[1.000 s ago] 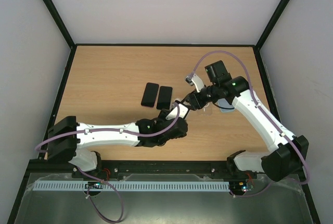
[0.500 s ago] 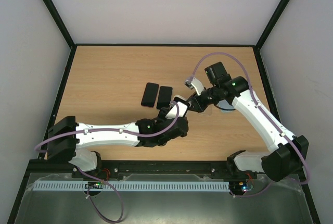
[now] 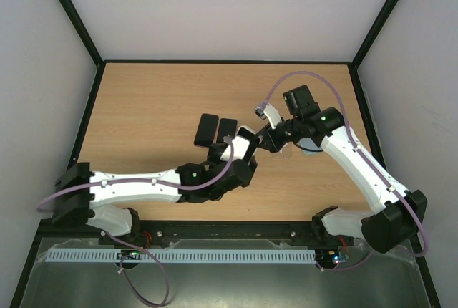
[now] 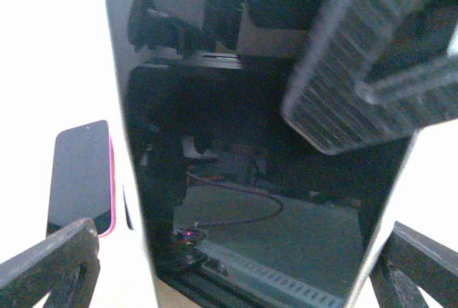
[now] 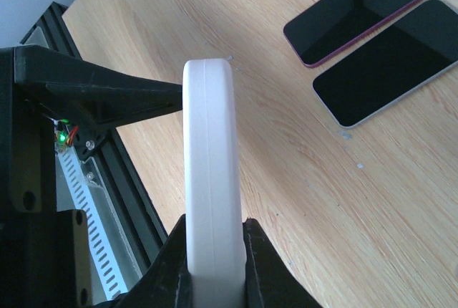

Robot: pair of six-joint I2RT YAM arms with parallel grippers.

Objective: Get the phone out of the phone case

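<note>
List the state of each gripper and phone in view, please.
right gripper: shut on white phone
left gripper: open, either side of white phone
white phone: held above the table, screen dark
pink-edged phone: flat on table, screen dark
silver-edged phone: flat on table, screen dark

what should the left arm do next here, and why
Probably close the left fingers gently onto the cased phone. They stand wide open on either side of it while the right fingers pinch it on edge above the table, so a second grip seems needed before phone and case can be worked apart.
</note>
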